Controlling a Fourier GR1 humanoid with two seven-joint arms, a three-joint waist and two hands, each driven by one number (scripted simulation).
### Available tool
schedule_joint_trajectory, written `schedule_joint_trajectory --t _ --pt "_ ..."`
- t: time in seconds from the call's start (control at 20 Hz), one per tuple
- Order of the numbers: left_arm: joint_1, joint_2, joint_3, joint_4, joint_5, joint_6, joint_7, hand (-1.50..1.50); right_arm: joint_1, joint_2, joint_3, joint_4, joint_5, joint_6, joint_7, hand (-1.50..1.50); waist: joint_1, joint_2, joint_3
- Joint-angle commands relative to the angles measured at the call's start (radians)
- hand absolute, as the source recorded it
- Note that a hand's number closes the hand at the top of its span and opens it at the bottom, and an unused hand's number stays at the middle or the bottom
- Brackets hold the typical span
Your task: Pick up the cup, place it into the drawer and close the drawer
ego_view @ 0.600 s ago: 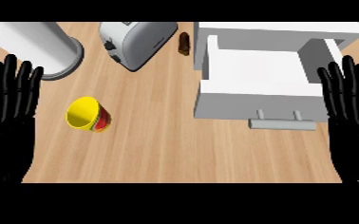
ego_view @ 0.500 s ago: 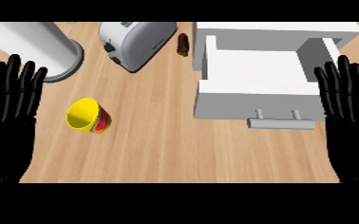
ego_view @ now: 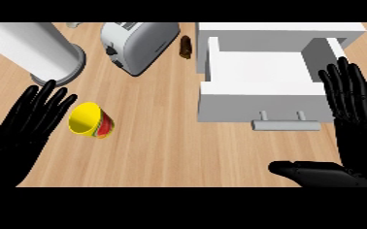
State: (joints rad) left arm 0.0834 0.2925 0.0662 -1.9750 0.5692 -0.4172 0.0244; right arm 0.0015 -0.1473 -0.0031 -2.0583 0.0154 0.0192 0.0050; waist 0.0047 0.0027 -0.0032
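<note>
Yellow cup [ego_view: 89,120] standing upright on the wooden counter [ego_view: 165,145], no writing readable, left hand [ego_view: 32,121] spreading flat just beside it, right hand [ego_view: 347,102] resting open-fingered by the open white drawer [ego_view: 261,85], toaster [ego_view: 136,41] behind

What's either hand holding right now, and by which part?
Nothing is held. The left hand is open just left of the yellow cup, not curled round it. The right hand is open beside the open drawer.
</note>
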Motion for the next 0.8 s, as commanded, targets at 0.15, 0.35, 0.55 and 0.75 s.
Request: schedule_joint_trajectory --t 0.15,0.35,0.55,0.75 --pt "0.005 0.125 0.14 0.179 0.24 -0.218 0.037 -1.5 -0.01 -0.007 0.012 -0.011 0.01 0.029 0.034 -1.5 -0.003 -0.003 0.003" --pt "-0.075 0.087 0.172 0.406 0.084 -0.269 -0.064 -1.5 -0.026 0.012 0.019 0.031 0.032 0.022 0.011 -1.5 -0.008 -0.002 0.003" --pt "-0.1 0.095 0.217 0.544 -0.031 -0.32 -0.158 -1.5 -0.021 -0.04 -0.084 0.046 -0.06 0.081 -0.013 -1.5 -0.01 -0.001 0.003" --pt "-0.157 0.093 0.233 0.703 -0.175 -0.312 -0.249 -1.5 0.004 0.007 -0.005 0.047 0.03 0.051 -0.036 -1.5 -0.014 0.0 0.002"
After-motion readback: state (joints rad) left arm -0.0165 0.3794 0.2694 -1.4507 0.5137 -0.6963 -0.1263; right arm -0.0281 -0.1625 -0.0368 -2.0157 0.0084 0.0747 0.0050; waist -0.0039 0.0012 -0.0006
